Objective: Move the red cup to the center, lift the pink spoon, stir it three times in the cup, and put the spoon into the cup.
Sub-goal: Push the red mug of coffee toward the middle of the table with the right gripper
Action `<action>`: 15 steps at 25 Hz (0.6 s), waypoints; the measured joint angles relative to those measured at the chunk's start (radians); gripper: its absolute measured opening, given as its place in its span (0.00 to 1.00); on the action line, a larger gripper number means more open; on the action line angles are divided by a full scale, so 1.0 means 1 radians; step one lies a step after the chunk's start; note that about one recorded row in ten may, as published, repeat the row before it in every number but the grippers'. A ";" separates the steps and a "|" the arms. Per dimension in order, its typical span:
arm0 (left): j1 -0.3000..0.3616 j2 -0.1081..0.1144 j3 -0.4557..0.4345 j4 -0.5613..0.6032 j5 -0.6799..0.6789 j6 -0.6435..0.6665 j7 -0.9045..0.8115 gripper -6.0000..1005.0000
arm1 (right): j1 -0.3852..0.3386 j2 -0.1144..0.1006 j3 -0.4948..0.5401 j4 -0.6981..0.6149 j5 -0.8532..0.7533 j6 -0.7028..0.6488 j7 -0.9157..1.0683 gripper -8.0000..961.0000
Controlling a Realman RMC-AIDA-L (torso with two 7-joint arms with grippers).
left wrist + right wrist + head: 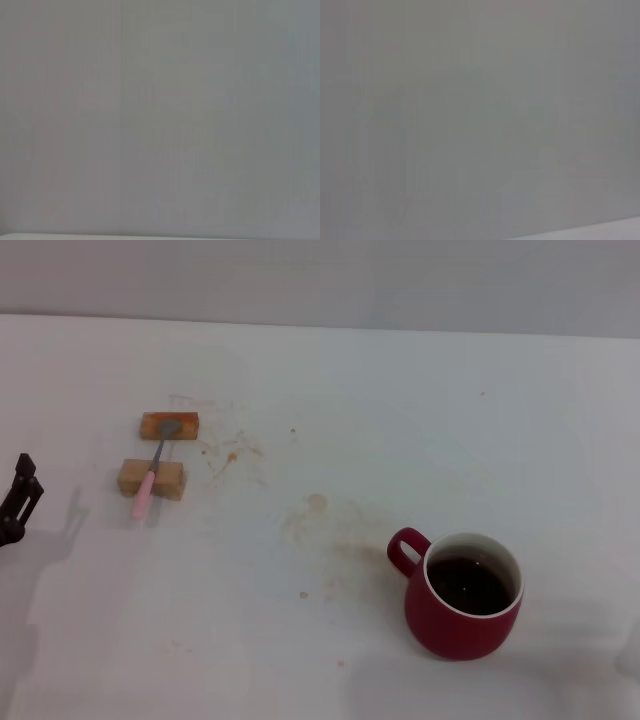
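Note:
The red cup (pixel 462 595) stands upright on the white table at the front right, dark liquid inside, its loop handle turned toward the far left. The pink spoon (pixel 152 476) lies at the left across two tan blocks, its grey bowl on the far block and its pink handle over the near one. My left gripper (pixel 20 496) shows as a dark shape at the left edge, apart from the spoon and nearer to me than it. My right gripper is out of view. Both wrist views show only plain grey surface.
The far tan block (pixel 185 426) and the near tan block (pixel 172 481) hold the spoon off the table. Faint brown stains (pixel 318 504) mark the table's middle. The table's far edge (pixel 320 328) meets a grey wall.

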 joint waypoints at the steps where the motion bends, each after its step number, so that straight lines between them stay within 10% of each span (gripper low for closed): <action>1: -0.003 0.000 0.000 0.000 0.000 -0.002 0.000 0.85 | -0.001 0.000 -0.008 0.006 0.000 0.000 0.000 0.01; 15: -0.017 0.001 -0.005 -0.001 -0.002 -0.008 0.000 0.85 | 0.015 0.001 -0.071 0.075 -0.059 0.099 -0.002 0.01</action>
